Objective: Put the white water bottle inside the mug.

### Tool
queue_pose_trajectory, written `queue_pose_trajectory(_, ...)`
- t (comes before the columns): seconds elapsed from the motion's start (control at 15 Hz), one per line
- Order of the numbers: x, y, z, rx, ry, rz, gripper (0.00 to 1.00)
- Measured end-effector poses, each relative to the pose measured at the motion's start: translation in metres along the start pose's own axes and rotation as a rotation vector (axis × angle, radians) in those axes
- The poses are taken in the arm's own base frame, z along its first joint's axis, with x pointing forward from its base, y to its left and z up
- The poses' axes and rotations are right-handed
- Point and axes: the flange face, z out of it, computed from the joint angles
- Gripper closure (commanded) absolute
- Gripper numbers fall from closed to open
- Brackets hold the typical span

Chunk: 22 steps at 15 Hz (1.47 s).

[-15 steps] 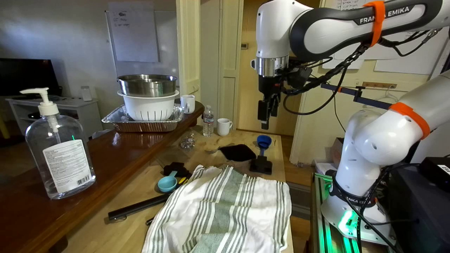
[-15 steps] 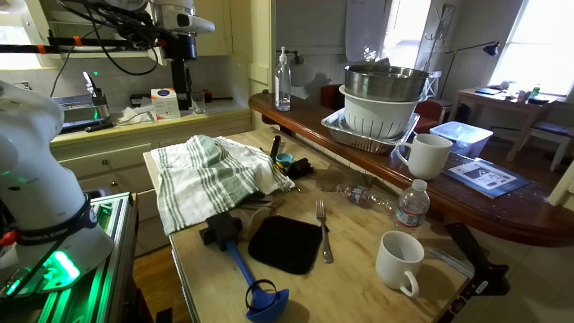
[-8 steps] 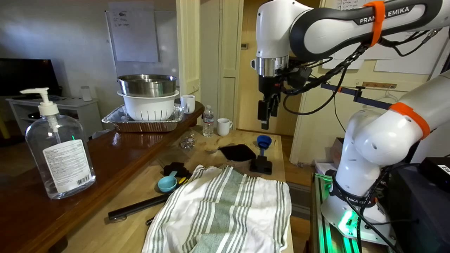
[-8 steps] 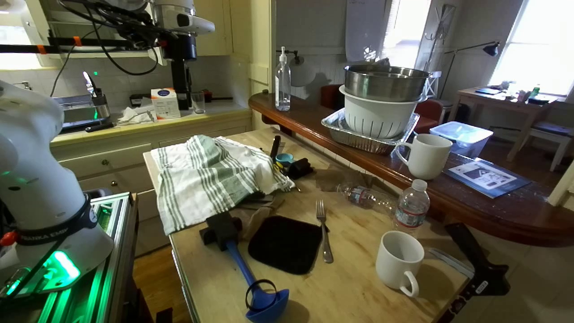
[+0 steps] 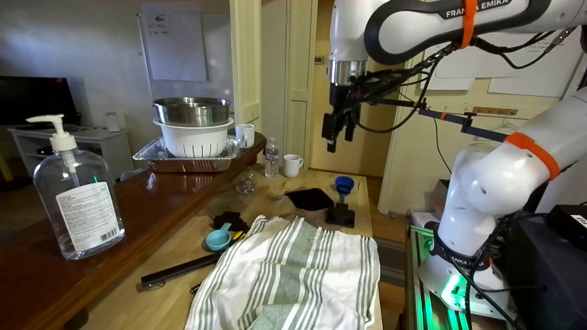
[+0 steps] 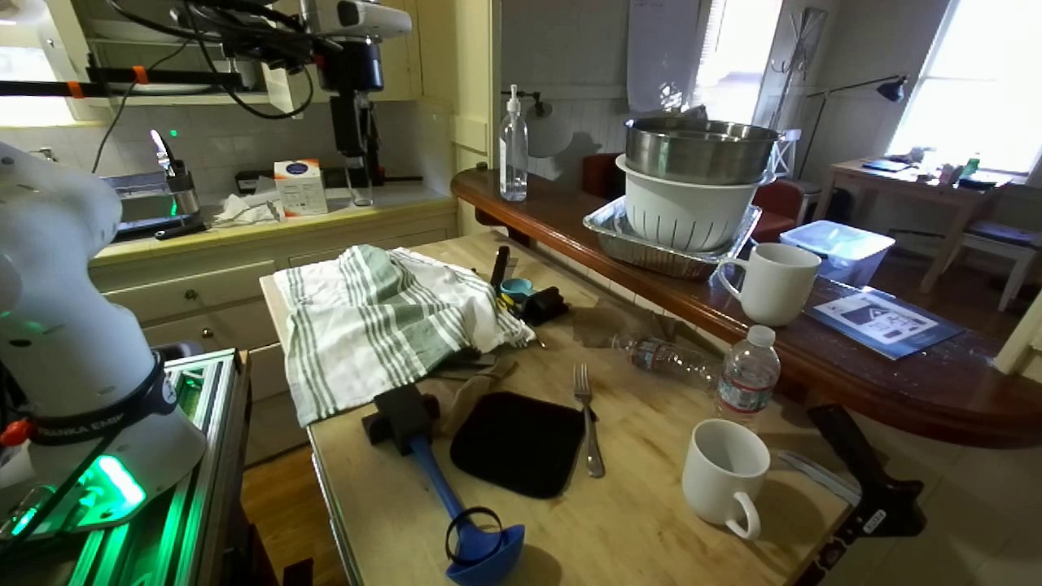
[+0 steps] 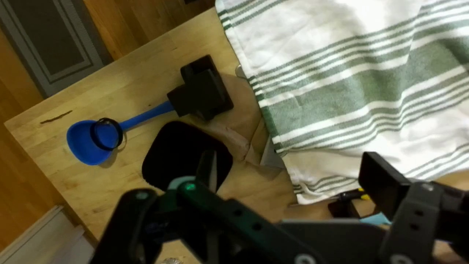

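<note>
The white water bottle, a small clear plastic bottle with a white cap and a label, stands upright near the table's far end in an exterior view [image 5: 271,160]; it also shows in an exterior view [image 6: 745,378]. The mug, a white cup, stands beside it in both exterior views [image 5: 291,166] [image 6: 720,476], with its opening up. My gripper [image 5: 340,143] is high above the table, well away from both, and also shows in an exterior view [image 6: 362,163]. In the wrist view its jaws [image 7: 289,168] are wide apart with nothing between them. Bottle and mug do not clearly show there.
A striped towel [image 7: 348,80], black pad [image 7: 183,154], blue ladle [image 7: 91,143] and fork [image 6: 586,423] lie on the table. A second clear bottle [image 6: 663,358] lies on its side. A raised wooden shelf [image 6: 562,224] bears a steel bowl [image 6: 700,150], another white mug [image 6: 777,285] and a pump bottle [image 5: 82,206].
In the last half second the arm has moved: my gripper has shifted left and up in one exterior picture, and right in the other picture. The bottle, mug and other objects have not moved.
</note>
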Motion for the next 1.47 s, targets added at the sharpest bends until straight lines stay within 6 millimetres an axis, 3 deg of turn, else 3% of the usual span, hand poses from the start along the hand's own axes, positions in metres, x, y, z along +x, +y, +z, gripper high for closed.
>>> queue_pose_trajectory(0.53, 0.09, 0.06, -0.044, 0.129, 0.246, 0.149, 0.0)
queue_pose_trajectory(1.0, 0.159, 0.151, -0.052, 0.109, 0.444, 0.105, 0.0)
queue_pose_trajectory(1.13, 0.166, 0.157, -0.048, 0.106, 0.441, 0.109, 0.0)
queue_pose_trajectory(1.47, 0.164, 0.15, -0.053, 0.106, 0.451, 0.097, 0.0)
